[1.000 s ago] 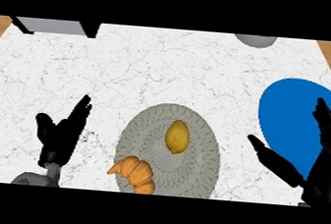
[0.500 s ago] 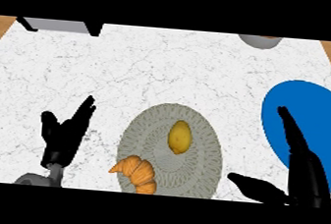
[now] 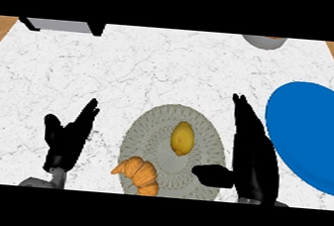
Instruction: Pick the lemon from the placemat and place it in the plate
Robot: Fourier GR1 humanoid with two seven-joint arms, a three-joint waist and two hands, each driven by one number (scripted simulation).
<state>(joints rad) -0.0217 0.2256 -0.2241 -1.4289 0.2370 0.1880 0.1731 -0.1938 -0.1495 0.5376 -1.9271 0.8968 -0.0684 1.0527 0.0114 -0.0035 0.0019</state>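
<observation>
A small yellow lemon [image 3: 182, 138] lies near the middle of the round grey woven placemat [image 3: 150, 133], above an orange-brown croissant [image 3: 139, 172]. The black right hand [image 3: 254, 164] stands at the placemat's right edge, fingers straight, thumb spread wide over the mat, holding nothing. The round blue plate [image 3: 315, 131] lies further right. The black left hand [image 3: 66, 139] rests open left of the placemat.

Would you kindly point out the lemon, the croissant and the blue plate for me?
lemon [image 3: 183, 137]: head view, its middle.
croissant [image 3: 141, 174]: head view, its middle.
blue plate [image 3: 309, 132]: head view, its bare surface.
</observation>
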